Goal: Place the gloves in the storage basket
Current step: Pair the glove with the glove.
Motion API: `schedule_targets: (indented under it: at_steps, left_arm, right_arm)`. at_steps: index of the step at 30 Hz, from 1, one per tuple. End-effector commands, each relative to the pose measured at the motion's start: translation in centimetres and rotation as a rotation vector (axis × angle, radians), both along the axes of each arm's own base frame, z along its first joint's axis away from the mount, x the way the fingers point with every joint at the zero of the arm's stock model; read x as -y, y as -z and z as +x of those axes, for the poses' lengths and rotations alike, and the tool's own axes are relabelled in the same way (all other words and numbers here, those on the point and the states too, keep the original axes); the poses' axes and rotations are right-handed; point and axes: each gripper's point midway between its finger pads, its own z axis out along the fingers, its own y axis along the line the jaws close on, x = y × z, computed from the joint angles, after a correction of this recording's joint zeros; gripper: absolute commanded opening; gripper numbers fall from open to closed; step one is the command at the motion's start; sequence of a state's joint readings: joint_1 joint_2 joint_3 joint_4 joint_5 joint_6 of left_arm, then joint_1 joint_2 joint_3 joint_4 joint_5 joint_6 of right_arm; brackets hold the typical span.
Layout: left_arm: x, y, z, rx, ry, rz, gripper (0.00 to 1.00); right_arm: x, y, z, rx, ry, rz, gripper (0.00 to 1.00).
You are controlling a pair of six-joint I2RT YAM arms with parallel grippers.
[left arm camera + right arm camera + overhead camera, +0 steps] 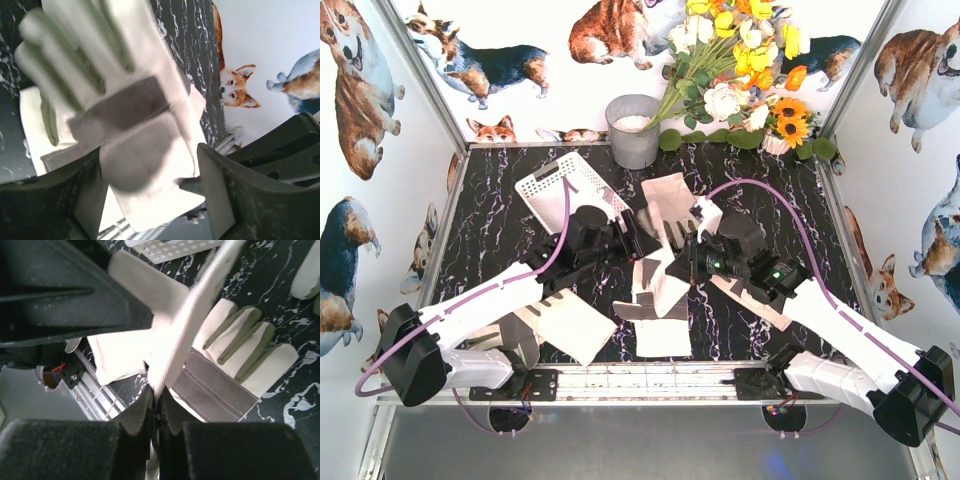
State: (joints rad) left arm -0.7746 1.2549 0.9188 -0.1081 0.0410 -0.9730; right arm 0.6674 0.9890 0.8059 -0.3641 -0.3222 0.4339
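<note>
White basket (546, 186) beside scattered gloves (670, 202)

I see a black table (500, 230) with white streaks on it, like marble. A white basket (563, 190) sits on it at the back left, turned at a slant. A grey bucket (633, 130) stands at the back edge. A bunch of flowers (720, 100) is in the back right corner. One glove (575, 328) lies flat at the front left. A second glove (660, 335) lies just beside it, in the front middle. A third glove (670, 200) lies farther back, near the basket.
</note>
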Motion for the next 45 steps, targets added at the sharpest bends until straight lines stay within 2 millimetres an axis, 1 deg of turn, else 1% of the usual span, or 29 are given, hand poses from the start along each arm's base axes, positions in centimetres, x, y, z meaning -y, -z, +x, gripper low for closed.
schedule_targets:
  at_steps: [1,3,8,11,15,18,25,32,35,37,39,40,42,45]
  left_arm:
    - [-0.1,-1.1,-0.2,-0.009,-0.025,-0.09,0.7]
    - [0.1,-1.2,-0.3,-0.018,-0.022,-0.122,0.79]
    - [0.7,-1.8,0.0,-0.008,-0.02,-0.173,0.95]
    - [1.2,-1.4,0.1,-0.027,-0.016,-0.198,1.0]
    - [1.7,-0.5,-0.1,-0.068,-0.01,-0.221,1.0]
    - [1.8,-0.4,-0.3,-0.087,-0.009,-0.24,1.0]
    - [2.2,-0.1,-0.9,-0.139,0.007,-0.276,1.0]
    - [3.0,-1.6,0.3,-0.093,-0.002,-0.324,1.0]
    - [3.3,-1.4,0.9,-0.085,-0.014,-0.317,1.0]
    - [3.1,-0.8,1.4,-0.082,-0.044,-0.277,1.0]
    - [2.7,0.0,2.0,-0.06,-0.08,-0.204,0.94]
    - [2.7,0.0,2.3,-0.052,-0.088,-0.174,0.9]
    - [2.6,0.6,2.5,-0.057,-0.089,-0.12,0.81]
    - [2.9,0.7,2.7,-0.052,-0.083,-0.111,0.73]
  right_arm:
    - [0.3,-2.1,2.1,0.137,0.064,0.016,0.0]
    - [0.2,-2.0,2.3,0.152,0.065,0.007,0.0]
    - [-0.4,-1.7,2.5,0.203,0.049,-0.044,0.0]
    - [-0.8,-1.9,2.4,0.219,0.038,-0.035,0.0]
    - [-1.3,-2.6,2.4,0.232,0.031,0.009,0.0]
    - [-1.4,-2.6,2.4,0.234,0.031,0.009,0.0]
    - [-1.8,-3.5,2.7,0.269,0.012,0.015,0.0]
    - [-2.5,-3.2,2.5,0.256,-0.024,0.028,0.0]
    - [-2.6,-3.0,2.3,0.25,-0.032,0.028,0.0]
    - [-2.5,-3.0,2.3,0.251,-0.032,0.027,0.0]
    - [-2.4,-2.9,2.3,0.251,-0.028,0.021,0.0]
    - [-2.4,-2.8,2.4,0.251,-0.024,0.016,0.0]
    - [-2.3,-2.6,2.5,0.247,-0.021,0.004,0.0]
    - [-2.5,-2.2,2.7,0.24,-0.025,-0.012,0.0]
